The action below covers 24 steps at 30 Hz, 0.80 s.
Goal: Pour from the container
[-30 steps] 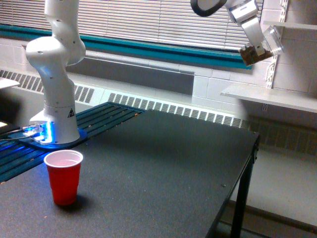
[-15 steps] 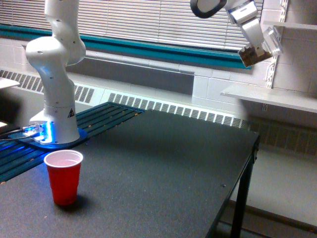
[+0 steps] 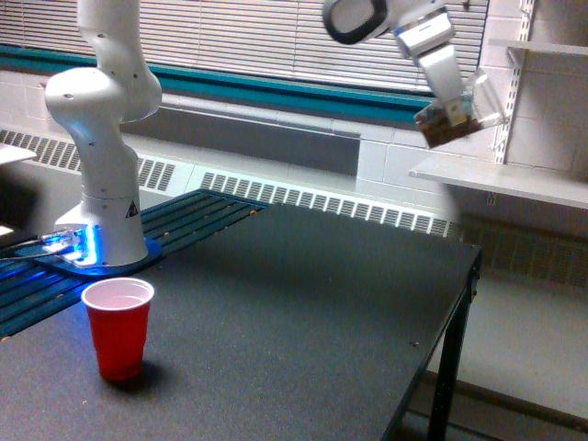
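1. Top right of the frame: the gripper point(image 3: 452, 108) hangs high in the air, clamped on the container point(image 3: 457, 118), a small clear plastic cup tipped over on a slant with its mouth toward the frame's right.
2. Brown bits sit packed in the container's lower left end, against the gripper's fingers.
3. The container is well above the table point(image 3: 303, 303) and well apart from everything on it, over the table's far right end.
4. That table fills the lower half of the frame: a dark, matte, lightly speckled top with a black edge and a black leg point(image 3: 446, 386) dropping down at the lower right.
5. Lower left, a red plastic cup point(image 3: 118, 327) stands upright on the table, white inside, mouth open to the ceiling.
6. Behind the red cup, at the left edge, the white arm base point(image 3: 99, 138) rises as a thick column from a round mount point(image 3: 101, 262) glowing blue.
7. Beside that mount, a strip of dark blue slats point(image 3: 197, 216) runs along the table's far left side.
8. Back wall now: white horizontal blinds point(image 3: 248, 37) across the top of the frame, a teal band point(image 3: 230, 84) under them, then pale painted block.
9. Low along the wall runs a long white baseboard heater grille point(image 3: 322, 204).
10. Far right, a white wall shelf point(image 3: 514, 182) juts out just below the container's height, with a slotted bracket rail point(image 3: 505, 101) going up behind it.
11. The wall at the lower right is pale and bare.
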Available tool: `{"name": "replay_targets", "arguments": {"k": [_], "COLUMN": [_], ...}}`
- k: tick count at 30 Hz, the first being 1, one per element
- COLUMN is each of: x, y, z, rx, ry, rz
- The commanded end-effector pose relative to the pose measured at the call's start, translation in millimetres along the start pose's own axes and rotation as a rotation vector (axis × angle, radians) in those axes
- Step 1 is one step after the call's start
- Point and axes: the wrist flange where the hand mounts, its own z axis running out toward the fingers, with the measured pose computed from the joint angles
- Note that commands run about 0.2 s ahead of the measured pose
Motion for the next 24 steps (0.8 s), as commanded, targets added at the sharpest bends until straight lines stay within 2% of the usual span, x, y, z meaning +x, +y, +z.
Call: {"name": "replay_targets", "arguments": {"k": [1,12,18,24], "x": [15,0,-17,-38], "y": [59,148,190,230], "z": [-23.4,-48.4,-62.0,-68.4], "rx": [-0.029,-0.08,-0.101,-0.122], "ry": [0.044,0.041,0.034,0.017], "rz": [-0.085,-0.094,-0.088,-0.072]}}
